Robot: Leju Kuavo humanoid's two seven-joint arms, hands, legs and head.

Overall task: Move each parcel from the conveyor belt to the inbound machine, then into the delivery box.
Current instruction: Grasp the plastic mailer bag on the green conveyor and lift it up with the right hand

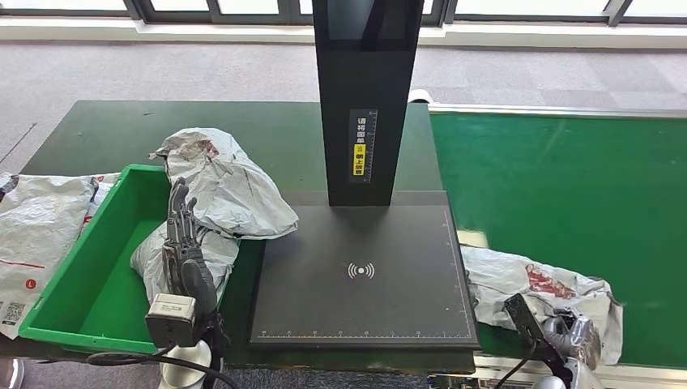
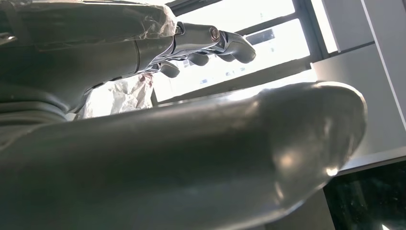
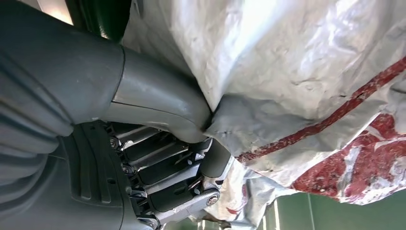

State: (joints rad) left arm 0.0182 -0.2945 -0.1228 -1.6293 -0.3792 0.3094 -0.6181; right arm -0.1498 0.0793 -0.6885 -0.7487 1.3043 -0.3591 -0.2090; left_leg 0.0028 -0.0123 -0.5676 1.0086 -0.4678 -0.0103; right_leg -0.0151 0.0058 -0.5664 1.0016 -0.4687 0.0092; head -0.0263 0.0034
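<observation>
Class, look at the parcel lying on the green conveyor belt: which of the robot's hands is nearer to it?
Right. The right hand grips that parcel; the left hand is across the scanner plate, by the green box.

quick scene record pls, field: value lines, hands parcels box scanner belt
left hand: raised over the green box, fingers apart, holding nothing
right hand: pinching a fold of the parcel on the belt
parcel on belt: grey bag with red print, crumpled, at the belt's near edge
green box: left of the scanner, grey parcels draped over its right rim
scanner plate: black, nothing on it
belt: green, right of the scanner
</observation>
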